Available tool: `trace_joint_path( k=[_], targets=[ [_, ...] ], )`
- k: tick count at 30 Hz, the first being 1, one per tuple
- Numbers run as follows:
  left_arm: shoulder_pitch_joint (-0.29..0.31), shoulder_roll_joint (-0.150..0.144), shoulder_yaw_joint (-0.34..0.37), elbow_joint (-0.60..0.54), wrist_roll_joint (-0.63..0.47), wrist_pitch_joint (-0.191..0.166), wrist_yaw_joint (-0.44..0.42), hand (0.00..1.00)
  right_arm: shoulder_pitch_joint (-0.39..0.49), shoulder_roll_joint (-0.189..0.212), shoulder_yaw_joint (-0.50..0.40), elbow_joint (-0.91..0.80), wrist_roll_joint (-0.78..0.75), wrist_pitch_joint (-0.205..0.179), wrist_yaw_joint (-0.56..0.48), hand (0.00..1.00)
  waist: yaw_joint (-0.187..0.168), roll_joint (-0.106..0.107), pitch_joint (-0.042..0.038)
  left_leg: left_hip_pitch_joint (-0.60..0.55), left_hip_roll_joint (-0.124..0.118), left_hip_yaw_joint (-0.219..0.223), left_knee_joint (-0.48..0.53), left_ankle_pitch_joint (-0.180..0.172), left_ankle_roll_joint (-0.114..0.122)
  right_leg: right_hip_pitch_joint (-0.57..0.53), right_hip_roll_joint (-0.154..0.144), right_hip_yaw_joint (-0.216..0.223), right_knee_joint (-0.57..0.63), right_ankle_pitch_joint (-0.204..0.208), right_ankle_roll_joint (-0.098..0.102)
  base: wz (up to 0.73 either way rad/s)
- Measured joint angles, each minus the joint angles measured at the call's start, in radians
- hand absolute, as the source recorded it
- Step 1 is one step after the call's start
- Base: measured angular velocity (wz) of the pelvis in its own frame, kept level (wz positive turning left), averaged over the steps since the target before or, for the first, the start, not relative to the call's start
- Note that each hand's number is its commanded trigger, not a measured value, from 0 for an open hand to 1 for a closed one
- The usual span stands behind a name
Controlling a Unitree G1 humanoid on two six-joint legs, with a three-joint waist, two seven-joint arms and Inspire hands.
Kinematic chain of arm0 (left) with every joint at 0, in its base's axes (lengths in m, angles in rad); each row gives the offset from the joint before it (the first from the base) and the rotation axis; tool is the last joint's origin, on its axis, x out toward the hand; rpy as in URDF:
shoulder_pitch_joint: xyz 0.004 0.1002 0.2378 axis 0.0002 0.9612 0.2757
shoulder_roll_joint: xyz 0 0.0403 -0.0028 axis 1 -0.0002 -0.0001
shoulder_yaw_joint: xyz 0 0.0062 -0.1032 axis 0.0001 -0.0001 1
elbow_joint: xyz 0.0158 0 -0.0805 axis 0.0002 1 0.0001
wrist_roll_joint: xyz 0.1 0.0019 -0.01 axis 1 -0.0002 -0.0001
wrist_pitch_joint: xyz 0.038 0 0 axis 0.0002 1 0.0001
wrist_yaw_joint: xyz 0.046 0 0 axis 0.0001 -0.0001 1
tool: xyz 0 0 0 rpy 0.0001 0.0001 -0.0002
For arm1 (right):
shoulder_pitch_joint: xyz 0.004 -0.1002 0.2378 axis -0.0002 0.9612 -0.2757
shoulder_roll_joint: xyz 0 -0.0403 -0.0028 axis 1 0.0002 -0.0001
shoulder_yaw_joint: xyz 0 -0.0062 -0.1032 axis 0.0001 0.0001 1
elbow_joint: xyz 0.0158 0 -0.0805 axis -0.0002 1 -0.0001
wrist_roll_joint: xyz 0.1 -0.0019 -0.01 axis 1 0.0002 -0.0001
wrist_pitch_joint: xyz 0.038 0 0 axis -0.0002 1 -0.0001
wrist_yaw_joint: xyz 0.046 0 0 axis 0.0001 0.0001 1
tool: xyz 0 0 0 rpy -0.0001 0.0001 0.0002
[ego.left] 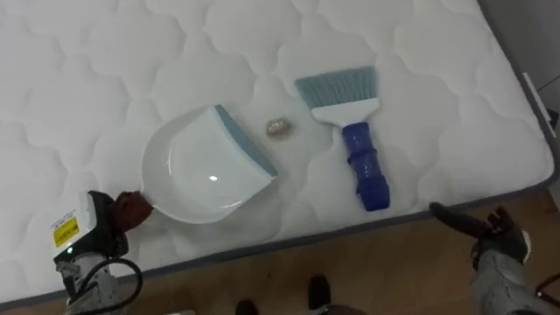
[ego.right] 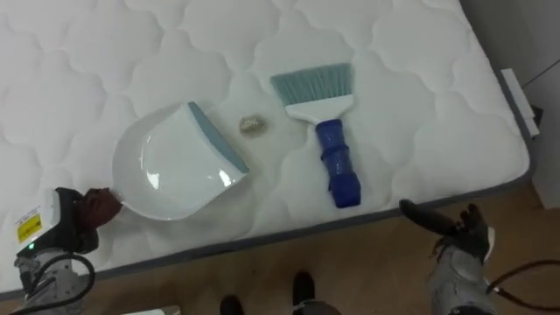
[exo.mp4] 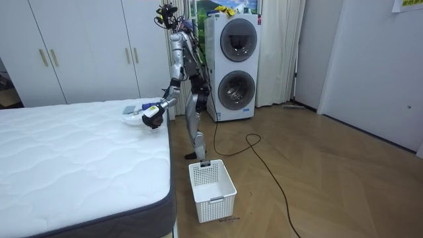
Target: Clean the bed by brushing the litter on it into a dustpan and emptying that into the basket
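Mattress (ego.left: 394, 52), left hand (ego.left: 109, 217) gripping dustpan (ego.left: 201, 171), brush (ego.left: 359, 149) beside, right hand (ego.left: 494, 229) fingers straight, room view adds basket (exo.mp4: 211, 188).

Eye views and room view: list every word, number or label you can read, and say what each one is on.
The yellow label on the back of the left hand: dark print, too small to read.
The sheet on the wall in the room view: blurred, unreadable.
The washing machines: any print is too small to read.
On the dustpan, brush and mattress: no text seen.
Nothing is legible enough to quote.
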Motion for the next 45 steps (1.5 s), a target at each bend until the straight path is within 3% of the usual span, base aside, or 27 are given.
trace_joint_path(
  k=[8, 14, 21, 23, 29, 36, 40, 45],
  targets=[
    [0.001, -0.02, -0.03, 0.004, 0.006, 0.038, 0.048, 1.0, -0.003, 0.004, 0.038, -0.22, -0.326, -0.02, -0.195, 0.0, 0.01, -0.012, 0.0045, -0.013, -0.001, 0.003, -0.001, 0.0, 0.001, -0.025, -0.004, 0.002, 0.025, -0.009, -0.001, 0.0],
    [-0.001, -0.029, -0.071, 0.009, 0.003, 0.07, 0.049, 1.0, -0.01, 0.006, 0.088, -0.321, -0.422, -0.026, -0.279, 0.0, 0.013, -0.015, 0.0048, -0.014, -0.001, 0.007, 0.004, 0.0, 0.001, -0.024, -0.01, -0.006, 0.025, -0.009, -0.001, 0.0],
    [-0.002, -0.029, -0.083, 0.006, 0.003, 0.099, 0.031, 1.0, -0.01, 0.006, 0.135, -0.33, -0.431, -0.025, -0.282, 0.0, 0.017, -0.014, 0.0046, -0.011, 0.002, 0.003, 0.006, 0.002, 0.003, -0.018, -0.015, -0.013, 0.025, -0.008, -0.001, 0.02],
    [-0.003, -0.029, -0.089, -0.001, 0.003, 0.106, 0.03, 1.0, -0.01, 0.006, 0.184, -0.33, -0.4, -0.024, -0.282, 0.0, 0.017, -0.013, 0.0051, -0.011, 0.002, -0.002, 0.007, 0.002, 0.003, -0.017, -0.015, -0.015, 0.025, -0.008, -0.001, 0.02],
    [-0.027, -0.031, -0.123, -0.002, 0.005, 0.104, 0.03, 1.0, -0.01, 0.008, 0.259, -0.312, -0.399, -0.022, -0.263, 0.0, 0.043, -0.001, 0.01, -0.014, -0.002, -0.016, 0.007, 0.002, 0.003, -0.013, -0.015, -0.02, 0.021, -0.008, -0.001, 0.05],
    [-0.041, -0.03, -0.125, -0.002, 0.014, 0.105, 0.03, 1.0, -0.027, 0.032, 0.277, -0.269, -0.388, -0.022, -0.242, 0.0, 0.043, 0.004, 0.0129, -0.027, -0.001, -0.024, 0.013, 0.002, 0.003, -0.018, -0.019, -0.036, 0.021, -0.008, -0.001, 0.04],
    [-0.076, -0.031, -0.16, 0.0, 0.015, 0.12, 0.03, 1.0, -0.064, 0.04, 0.303, -0.215, -0.379, -0.015, -0.227, 0.0, 0.045, 0.022, 0.0238, -0.049, -0.001, -0.033, 0.031, 0.002, 0.003, -0.029, -0.022, -0.044, 0.027, -0.007, -0.002, 0.06],
    [-0.076, -0.04, -0.165, 0.001, 0.02, 0.128, 0.03, 1.0, -0.067, 0.054, 0.324, -0.199, -0.359, -0.014, -0.19, 0.0, 0.051, 0.038, 0.0316, -0.048, -0.002, -0.038, 0.035, 0.002, 0.003, -0.031, -0.023, -0.045, 0.037, -0.007, -0.004, -0.01]
  ],
)
